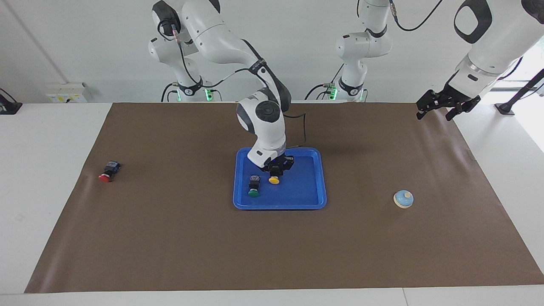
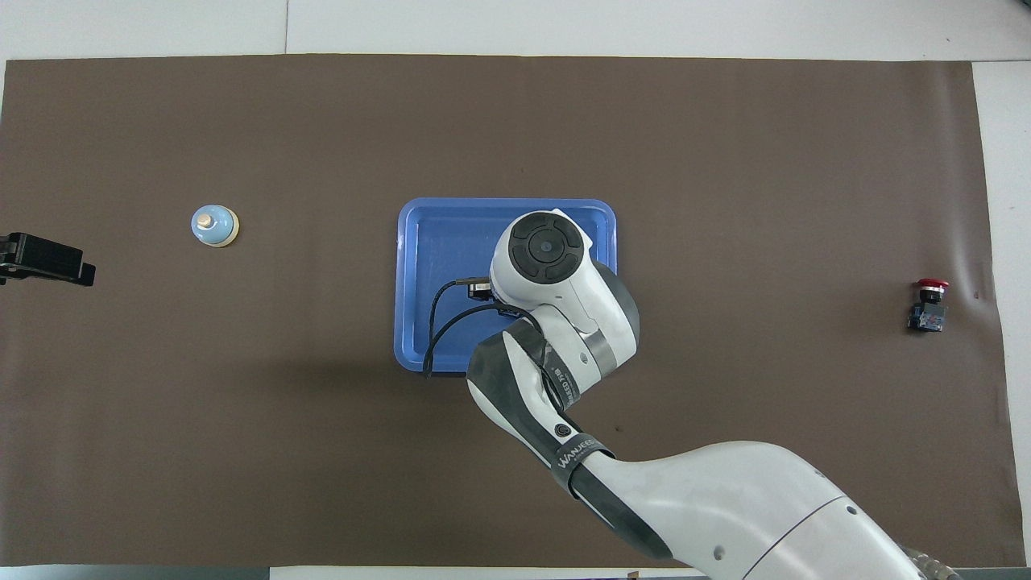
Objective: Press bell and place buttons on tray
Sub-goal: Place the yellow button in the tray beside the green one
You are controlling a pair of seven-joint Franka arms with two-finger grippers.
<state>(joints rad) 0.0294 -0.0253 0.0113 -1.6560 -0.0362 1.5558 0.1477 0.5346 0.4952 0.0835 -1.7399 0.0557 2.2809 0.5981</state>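
The blue tray lies mid-table. In it a green button lies on its side. My right gripper is low over the tray beside the green one, shut on the yellow button, whose cap points away from the robots. In the overhead view the right arm hides both buttons and the gripper. The red button lies on the mat toward the right arm's end. The bell stands toward the left arm's end. My left gripper waits open above the mat's side edge.
A brown mat covers most of the white table. A black cable loops from the right wrist over the tray. The arms' bases stand at the robots' edge of the table.
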